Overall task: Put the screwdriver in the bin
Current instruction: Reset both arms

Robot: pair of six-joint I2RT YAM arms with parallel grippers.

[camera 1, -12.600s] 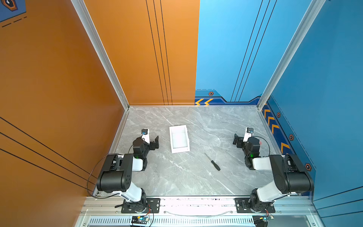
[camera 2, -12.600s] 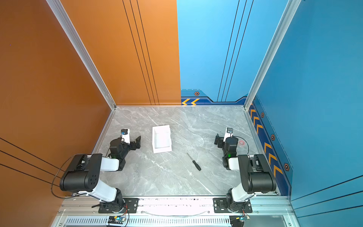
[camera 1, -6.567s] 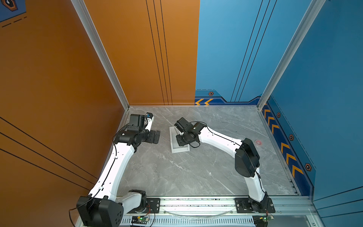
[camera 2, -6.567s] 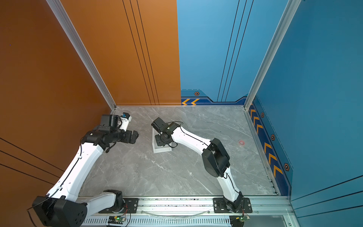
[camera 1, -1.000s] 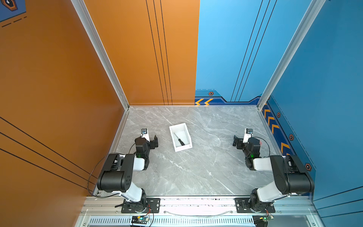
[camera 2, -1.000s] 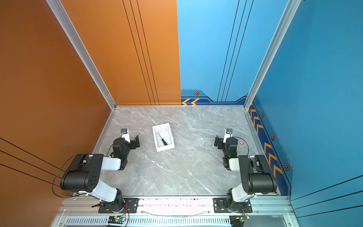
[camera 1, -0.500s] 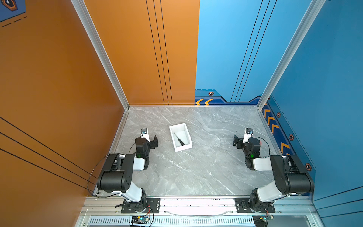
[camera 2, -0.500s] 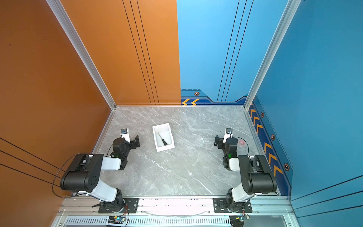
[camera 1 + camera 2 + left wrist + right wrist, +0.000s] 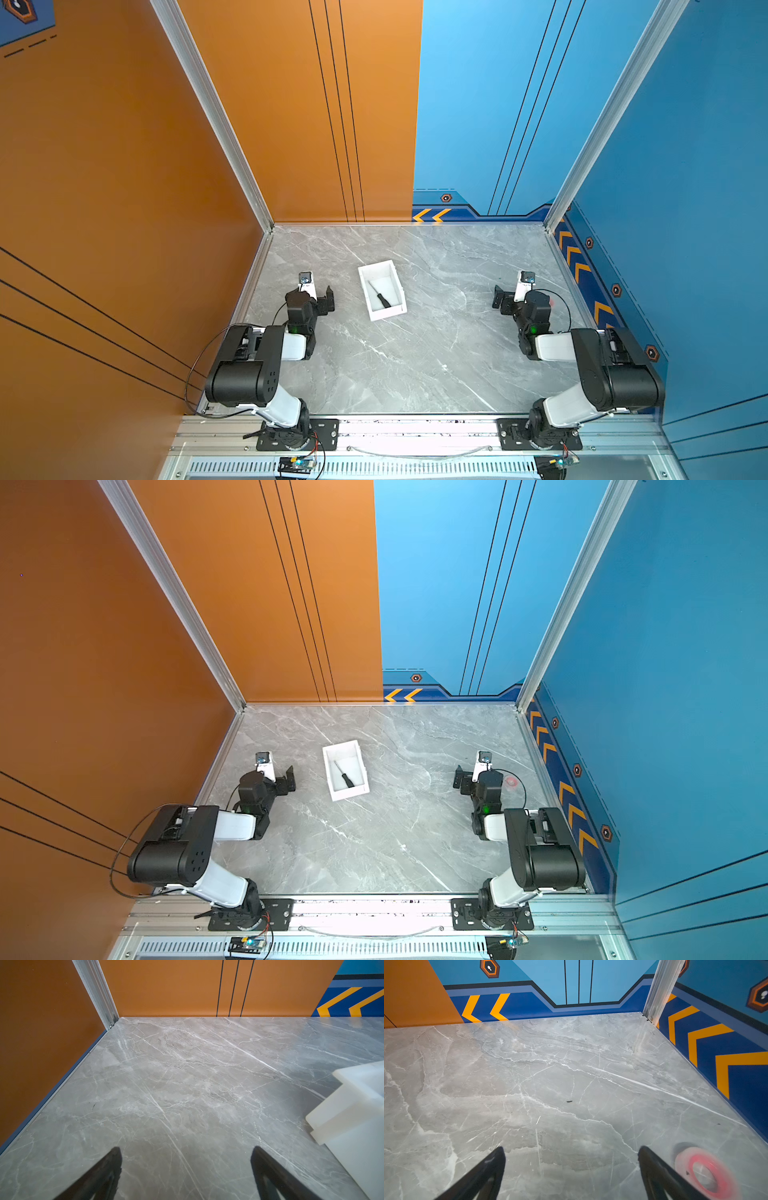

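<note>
Top views: screwdriver [image 9: 380, 295] lies in the bin [image 9: 388, 312], clear of left fingers [image 9: 330, 298] and right fingers [image 9: 498, 296]; both spread, empty.

Black screwdriver [image 9: 379, 294] diagonal inside white bin [image 9: 392, 311]

Grey marble floor [image 9: 415, 365]; orange walls [image 9: 124, 166], blue walls [image 9: 685, 166].

The screwdriver [image 9: 379, 293] has left the surface to the right of the bin [image 9: 389, 313] and now lies inside the bin, handle toward its near wall. The bin has turned slightly askew. My left gripper [image 9: 186, 1150] and right gripper [image 9: 571, 1150], earlier stretched out at the bin, have drawn back, well apart from it.
</note>
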